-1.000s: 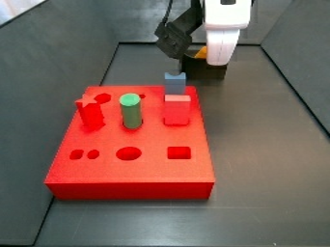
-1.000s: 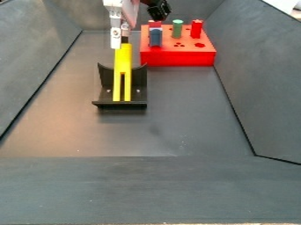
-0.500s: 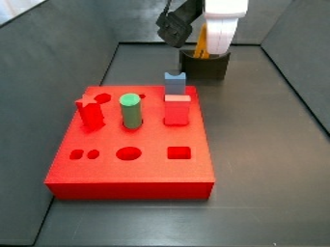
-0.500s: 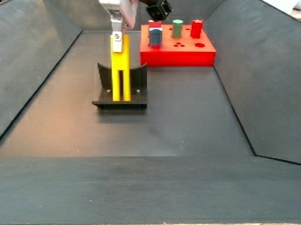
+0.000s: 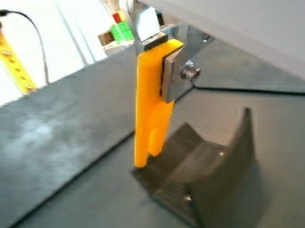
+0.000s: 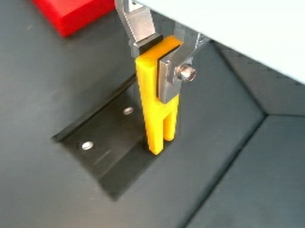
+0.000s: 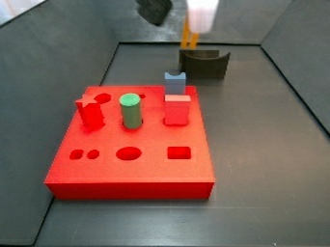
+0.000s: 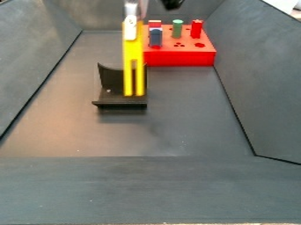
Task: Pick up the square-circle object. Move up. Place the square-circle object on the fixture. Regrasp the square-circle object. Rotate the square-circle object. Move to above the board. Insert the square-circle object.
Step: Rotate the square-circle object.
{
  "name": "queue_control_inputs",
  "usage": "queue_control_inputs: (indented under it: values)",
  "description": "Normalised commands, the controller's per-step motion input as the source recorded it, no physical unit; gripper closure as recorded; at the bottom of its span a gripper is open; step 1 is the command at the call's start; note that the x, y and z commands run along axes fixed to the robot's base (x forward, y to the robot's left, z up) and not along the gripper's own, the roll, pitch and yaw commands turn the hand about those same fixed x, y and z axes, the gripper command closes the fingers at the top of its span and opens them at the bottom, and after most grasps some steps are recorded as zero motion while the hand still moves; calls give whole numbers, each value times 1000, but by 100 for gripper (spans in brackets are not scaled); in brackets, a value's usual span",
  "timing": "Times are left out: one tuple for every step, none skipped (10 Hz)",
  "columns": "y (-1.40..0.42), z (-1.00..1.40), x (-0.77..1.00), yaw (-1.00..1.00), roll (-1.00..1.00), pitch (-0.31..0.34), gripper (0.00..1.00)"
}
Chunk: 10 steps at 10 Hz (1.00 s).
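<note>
My gripper (image 5: pixel 159 55) is shut on the top end of the square-circle object (image 5: pixel 152 111), a long yellow-orange rod that hangs upright. The rod also shows in a wrist view (image 6: pixel 158 107), with a forked lower end just over the dark fixture (image 6: pixel 105 150). In a side view the gripper (image 8: pixel 133 10) holds the rod (image 8: pixel 134 57) above the fixture (image 8: pixel 118 91). In a side view only the rod's lower end (image 7: pixel 190 39) shows, above the fixture (image 7: pixel 204 65). The red board (image 7: pixel 129 166) lies nearer that camera; it also shows in a side view (image 8: pixel 179 54).
On the board stand a green cylinder (image 7: pixel 130 109), a red square peg (image 7: pixel 177 108), a red star peg (image 7: pixel 91 110) and a blue-grey block (image 7: pixel 175 83). Dark sloping walls (image 8: pixel 47 70) enclose the floor on both sides.
The gripper has risen with the rod in it. The rod has lifted up off the fixture, and the gripper body has nearly left the top of both side views.
</note>
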Motion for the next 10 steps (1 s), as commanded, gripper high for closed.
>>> queue_control_inputs:
  values:
    - [143,704,-1000,-46,-85,12,100]
    - [134,683,-1000,-49,-101,24,100]
    - [125,660,-1000,-47,-114,38,100]
    - [117,635,-1000,-45,-127,54,100]
    - [108,605,-1000,-43,-131,68,100]
    - [90,527,-923,-34,-120,74,100]
    - [60,385,-741,-27,-106,82,100]
    - [37,247,-560,-19,-93,94,100]
    - [19,107,-294,-7,-77,97,100]
    - [0,0,0,-835,-1000,210,100]
